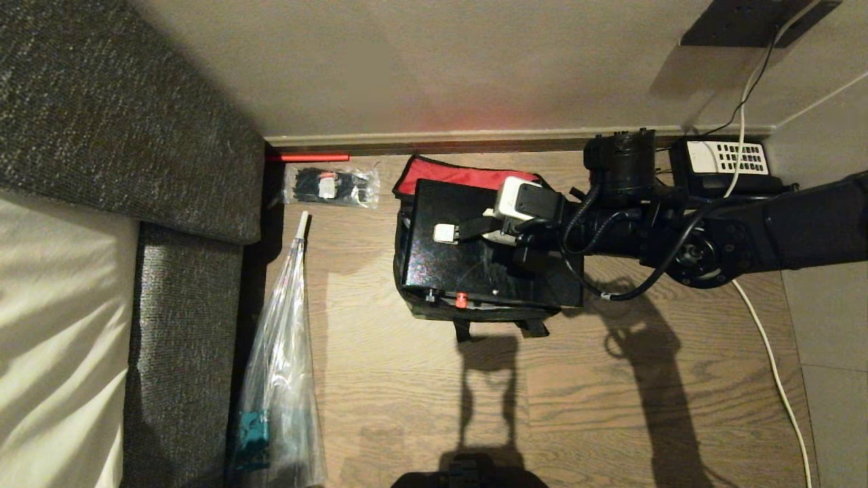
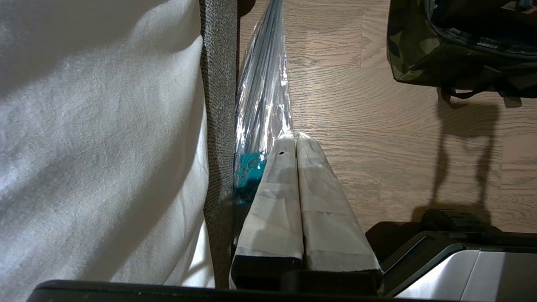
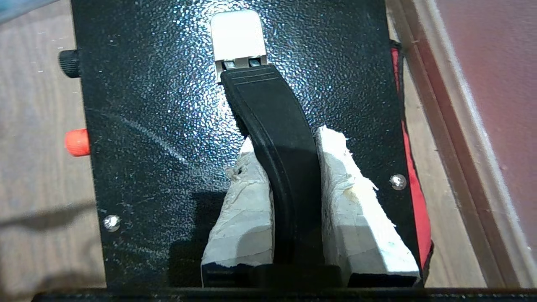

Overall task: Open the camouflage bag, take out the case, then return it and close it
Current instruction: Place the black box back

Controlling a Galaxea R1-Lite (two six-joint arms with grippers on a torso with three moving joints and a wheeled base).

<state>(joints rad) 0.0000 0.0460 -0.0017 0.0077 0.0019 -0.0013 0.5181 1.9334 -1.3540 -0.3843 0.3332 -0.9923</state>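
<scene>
taped white fingers of the right pincer sit nearest, one on each side of the black handle of the case, clamped onto it; the handle runs up between them to its pale end piece. from the head view the right pincer reaches in from the right over the top of the case, which stands in the open camouflage bag on the wooden floor, close to the skirting at the wall. the bag's red lid lining shows behind the case on the wall side, and a small red latch pokes out on the case's near side. just to the left of the bag lies a small clear packet by the wall, and a folded clear plastic umbrella lies along the edge of the grey sofa. a black telephone sits by the wall to the right. the left pincer hangs low beside the sofa, fingers pressed together, holding nothing, well apart from the bag.
</scene>
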